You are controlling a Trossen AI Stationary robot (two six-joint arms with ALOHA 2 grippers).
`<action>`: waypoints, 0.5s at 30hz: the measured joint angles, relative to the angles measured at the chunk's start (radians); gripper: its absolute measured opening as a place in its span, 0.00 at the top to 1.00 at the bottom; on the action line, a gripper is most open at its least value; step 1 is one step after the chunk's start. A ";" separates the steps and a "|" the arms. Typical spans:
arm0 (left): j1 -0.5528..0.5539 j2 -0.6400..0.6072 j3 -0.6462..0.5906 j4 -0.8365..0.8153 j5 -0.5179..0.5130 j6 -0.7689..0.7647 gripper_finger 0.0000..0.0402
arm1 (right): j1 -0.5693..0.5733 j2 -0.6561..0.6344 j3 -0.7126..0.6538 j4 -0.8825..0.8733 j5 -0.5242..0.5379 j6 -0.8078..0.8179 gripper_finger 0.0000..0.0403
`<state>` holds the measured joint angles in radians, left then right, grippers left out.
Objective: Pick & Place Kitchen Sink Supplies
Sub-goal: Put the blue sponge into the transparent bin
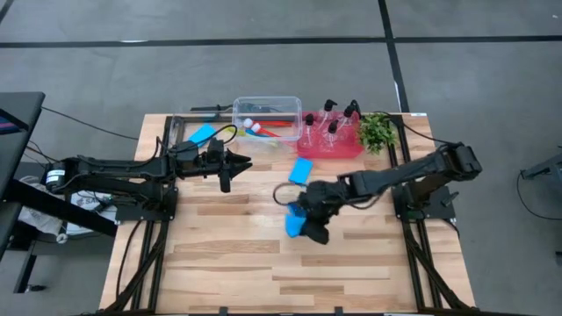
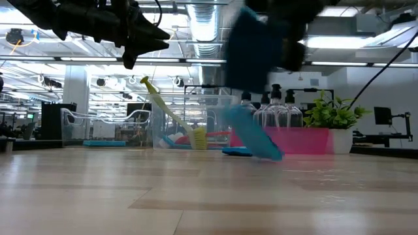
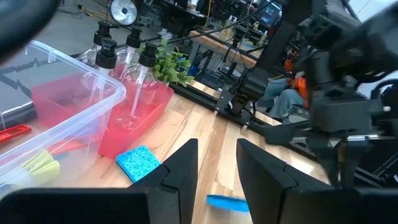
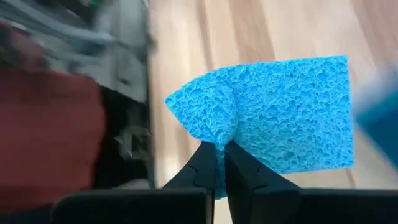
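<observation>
My right gripper [image 4: 221, 154] is shut on a bright blue sponge [image 4: 280, 118] above the middle of the table [image 1: 296, 225]. A blurred blue shape [image 2: 256, 136] shows below it; whether that is another sponge I cannot tell. A second sponge [image 1: 301, 169] lies flat near the red tray, and a third [image 1: 203, 133] lies at the far left. Pump bottles [image 1: 332, 123] stand in the red tray [image 1: 344, 149]. A yellow-green brush [image 2: 162, 104] leans out of the clear tub [image 1: 285, 102]. My left gripper [image 3: 217, 168] hangs open and empty near the tub [image 1: 235, 164]. My right gripper pinches the sponge between its two fingers at one edge [image 4: 222, 135], where the sponge is creased and bent in. The fingers slant downward. The sponge stands out beyond the fingertips, lifted clear of the table.
A small green plant [image 1: 378, 132] stands right of the red tray. The tub also holds a red brush [image 1: 277, 124] and a blue one [image 1: 255, 128]. Bare wood lies across the table's near half [image 1: 263, 272]. A person sits in the room beyond the table [image 3: 287, 99].
</observation>
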<state>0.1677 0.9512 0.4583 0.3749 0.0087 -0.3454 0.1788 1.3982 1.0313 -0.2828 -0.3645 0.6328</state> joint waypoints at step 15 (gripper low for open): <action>0.000 0.000 0.000 0.000 0.000 -0.048 0.72 | -0.025 0.009 0.000 0.144 0.006 -0.093 0.98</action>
<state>0.1677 0.9512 0.4583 0.3748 0.0090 -0.3936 0.1536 1.4068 1.0311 -0.1392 -0.3589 0.5395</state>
